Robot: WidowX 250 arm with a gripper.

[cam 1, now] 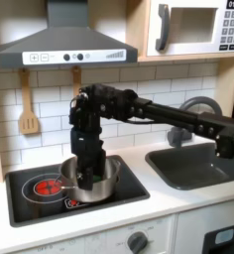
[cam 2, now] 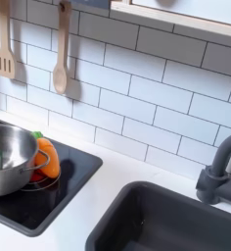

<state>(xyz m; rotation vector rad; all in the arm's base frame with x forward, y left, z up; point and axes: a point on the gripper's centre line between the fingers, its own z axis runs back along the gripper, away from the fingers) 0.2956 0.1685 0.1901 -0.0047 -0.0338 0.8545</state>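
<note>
In the first exterior view, the black jointed arm is reaching down so that its gripper (cam 1: 88, 175) is hanging at the near rim of a round, shiny metal pot (cam 1: 91, 185), which is sitting on the flat black stove (cam 1: 30, 196) beside a red burner ring (cam 1: 48, 186); I cannot tell how the jaws are standing. In the second exterior view, the smooth steel pot (cam 2: 10, 162) is sitting at the second exterior view's left edge on the stove (cam 2: 59, 191), with an orange carrot (cam 2: 47, 157) lying just beside its rim, while wooden utensils (cam 2: 60, 57) are hanging on the glossy white tile wall and a dark sink (cam 2: 166, 221) is lying sunk into the white worktop (cam 2: 108, 176).

Silver pot (cam 2: 10, 162), orange carrot (cam 2: 47, 157), black stove (cam 1: 129, 187), white tiled wall (cam 2: 137, 88).
</note>
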